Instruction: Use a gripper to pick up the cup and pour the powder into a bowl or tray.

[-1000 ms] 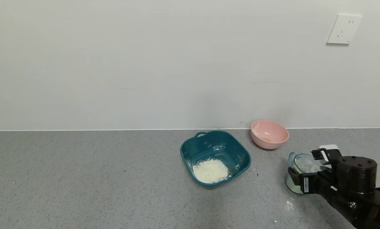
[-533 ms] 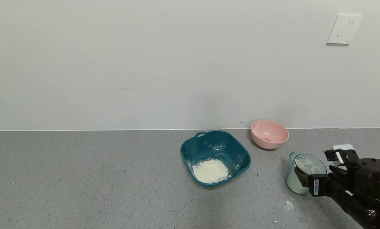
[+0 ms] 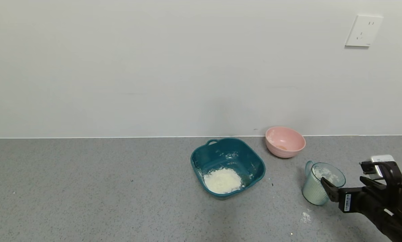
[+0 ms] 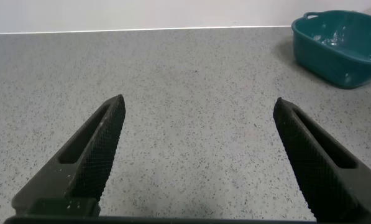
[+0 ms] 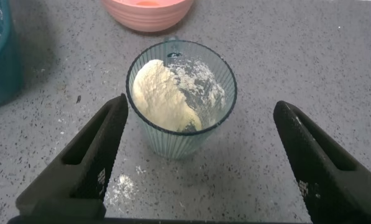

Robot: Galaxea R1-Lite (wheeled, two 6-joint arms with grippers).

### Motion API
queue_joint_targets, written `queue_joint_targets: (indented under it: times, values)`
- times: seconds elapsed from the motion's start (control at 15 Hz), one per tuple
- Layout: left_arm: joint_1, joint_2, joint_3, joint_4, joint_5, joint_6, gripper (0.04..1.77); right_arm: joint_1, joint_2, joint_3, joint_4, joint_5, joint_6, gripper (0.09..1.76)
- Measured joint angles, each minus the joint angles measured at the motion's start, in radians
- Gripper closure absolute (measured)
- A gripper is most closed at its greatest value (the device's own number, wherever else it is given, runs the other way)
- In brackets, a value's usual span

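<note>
The pale green-blue ribbed cup [image 3: 313, 192] stands upright on the grey counter, right of the dark teal basin [image 3: 221, 155]. A clump of cream powder [image 5: 160, 96] clings inside the cup [image 5: 179, 140]. A pile of white powder [image 3: 222, 180] lies in the basin. My right gripper [image 3: 342, 172] is open and empty just right of the cup, apart from it; in the right wrist view [image 5: 201, 103] the cup stands beyond the fingertips. My left gripper [image 4: 199, 101] is open and empty high over bare counter, with the basin [image 4: 337, 46] far off.
A round pink bowl [image 3: 285, 142] stands behind the cup by the wall. A little spilled powder [image 3: 305, 216] lies on the counter in front of the cup. The wall runs along the counter's back.
My right gripper, whose fingers stood around the cup, has drawn back to the right and away from it. The cup stays standing in place.
</note>
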Motion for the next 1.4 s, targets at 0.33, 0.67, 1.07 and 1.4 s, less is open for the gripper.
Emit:
queue_joint_targets:
  times: [0.33,0.67,1.07,1.4]
  values:
    - [0.0,0.0,0.0,0.0,0.0,0.0,0.09,-0.01,-0.081,0.04,0.001,-0.001,0.0,0.15]
    - [0.0,0.0,0.0,0.0,0.0,0.0,0.09,-0.018,-0.185,0.09,0.003,-0.012,-0.001,0.15]
    - [0.0,0.0,0.0,0.0,0.0,0.0,0.09,-0.023,-0.303,0.135,0.009,-0.099,-0.026,0.15]
    - [0.0,0.0,0.0,0.0,0.0,0.0,0.09,-0.043,-0.444,0.147,0.116,-0.148,-0.046,0.15]
